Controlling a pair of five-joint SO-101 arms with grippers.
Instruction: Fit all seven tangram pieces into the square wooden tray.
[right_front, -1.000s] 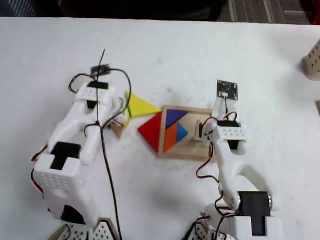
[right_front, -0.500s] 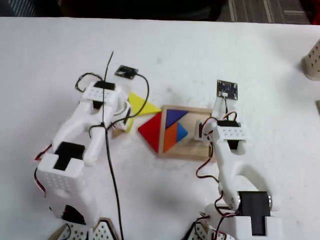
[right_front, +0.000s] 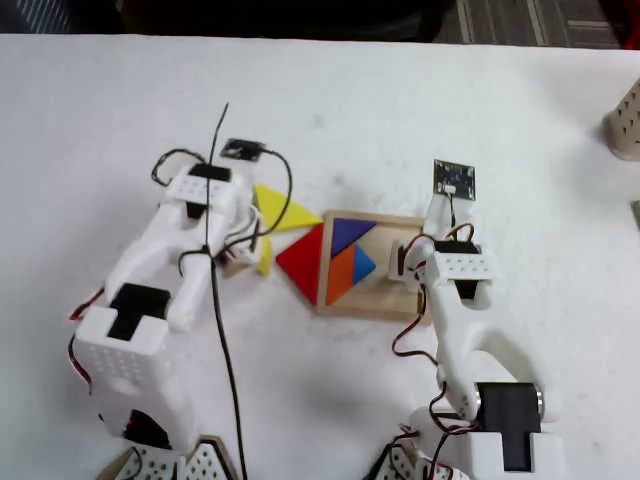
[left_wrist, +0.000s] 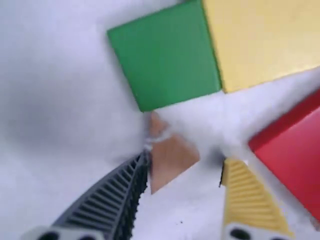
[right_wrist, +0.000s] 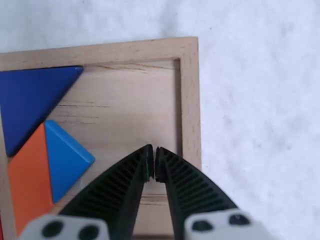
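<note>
The left gripper (left_wrist: 186, 165) has its fingers spread wide around the little tan triangle (left_wrist: 170, 162), at 9 o'clock from the wooden tray (right_front: 372, 302), likely to grab it, while the right gripper (right_wrist: 152, 156) hangs pinched closed over the tray's bare corner.

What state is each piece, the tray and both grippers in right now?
left gripper, open around the tan triangle
right gripper, shut, over the tray
tan triangle, lying flat, ungripped
green square, outside the tray
yellow triangle, outside the tray
red triangle, at the tray's edge, not seated
tray, partly filled
</note>
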